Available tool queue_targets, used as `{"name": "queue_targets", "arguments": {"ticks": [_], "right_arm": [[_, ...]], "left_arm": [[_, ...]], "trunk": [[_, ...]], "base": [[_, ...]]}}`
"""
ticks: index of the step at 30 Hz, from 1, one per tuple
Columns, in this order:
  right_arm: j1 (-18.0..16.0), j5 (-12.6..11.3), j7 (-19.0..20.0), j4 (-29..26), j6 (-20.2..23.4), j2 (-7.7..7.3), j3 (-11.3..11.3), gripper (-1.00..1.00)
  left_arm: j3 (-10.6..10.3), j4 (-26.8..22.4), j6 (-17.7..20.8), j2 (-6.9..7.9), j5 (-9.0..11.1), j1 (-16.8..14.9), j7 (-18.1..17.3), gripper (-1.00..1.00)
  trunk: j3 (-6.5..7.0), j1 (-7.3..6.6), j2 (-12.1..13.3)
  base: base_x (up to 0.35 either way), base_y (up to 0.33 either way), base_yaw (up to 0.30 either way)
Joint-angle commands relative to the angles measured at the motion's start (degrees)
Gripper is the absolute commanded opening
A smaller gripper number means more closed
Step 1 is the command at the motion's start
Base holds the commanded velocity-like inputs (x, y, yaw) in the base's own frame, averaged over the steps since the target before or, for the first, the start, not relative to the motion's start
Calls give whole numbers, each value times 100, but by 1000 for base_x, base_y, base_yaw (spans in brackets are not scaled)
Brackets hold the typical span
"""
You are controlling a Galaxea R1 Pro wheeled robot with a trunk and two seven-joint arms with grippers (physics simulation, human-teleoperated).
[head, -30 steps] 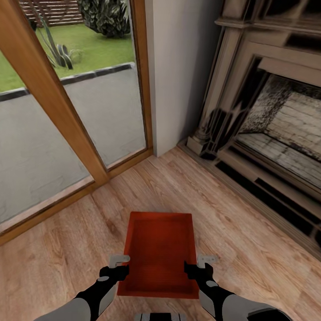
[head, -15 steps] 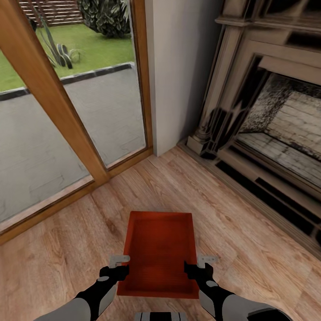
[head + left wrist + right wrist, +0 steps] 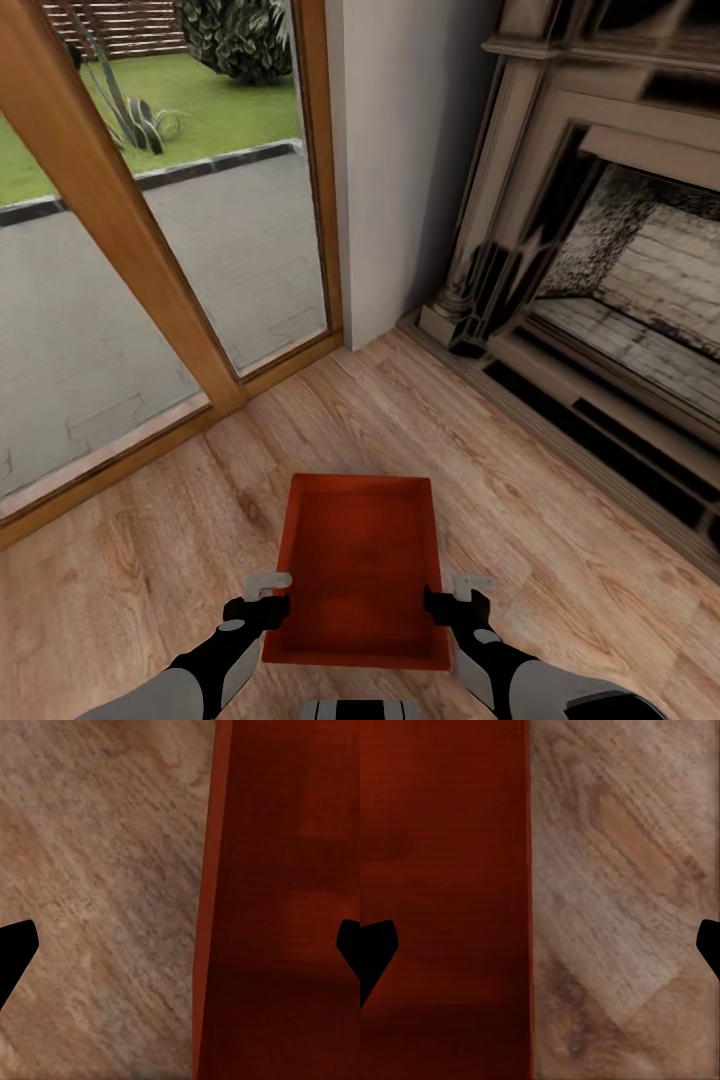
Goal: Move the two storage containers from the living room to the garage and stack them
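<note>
Here, one red-orange storage container (image 3: 358, 570) sits low in the head view, over the light wood-plank floor (image 3: 150, 560) of the living room, its near edge close to the robot's trunk. Whether it rests on the planks or is lifted just clear of them cannot be told. The left gripper (image 3: 268, 596) is at the container's left long wall and the right gripper (image 3: 452, 596) at its right long wall, each near the near corners. In the left wrist view the fingers (image 3: 16, 952) stand wide apart at the picture's edges, with the container's wall (image 3: 206, 945) running between them, not touched by either tip; the right wrist view shows the same, fingers (image 3: 376, 952) spread and the wall (image 3: 529, 907) between them, so both grippers are released and straddle the rims. Only the dark fingertips show there; the rest of each gripper is cut off.

Beyond the container, a wood-framed glass door (image 3: 130, 260) looks onto paving and grass, and the fireplace (image 3: 610, 300) stands to the right, its top cut off by the picture's edge. No writing or labels can be read anywhere.
</note>
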Motion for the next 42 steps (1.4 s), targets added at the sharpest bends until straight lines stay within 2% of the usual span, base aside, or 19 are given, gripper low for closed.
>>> {"name": "queue_targets", "arguments": {"ticks": [1,28,36,40,42], "right_arm": [[-7,-58,-9,20,-31,-1,50,100],[-7,-1,-14,17,-31,0,50,100],[-7,-91,-76,17,-17,57,3,100],[-7,-349,-94,17,-6,57,-8,100],[-7,-388,-92,17,-7,55,-6,100]], "left_arm": [[-50,6,-20,1,60,-3,25,100],[-50,-1,-19,3,59,-3,25,100],[-50,-3,-19,2,59,-3,25,100],[-50,-3,-22,6,59,-3,25,100],[-50,-3,-23,8,59,-3,25,100]], "trunk": [[-3,-1,-1],[-3,-1,-1],[-3,-1,-1],[-3,-1,-1],[-3,-1,-1]], "base": [[0,0,0],[0,0,0],[0,0,-21],[0,0,-199],[0,0,-116]]}}
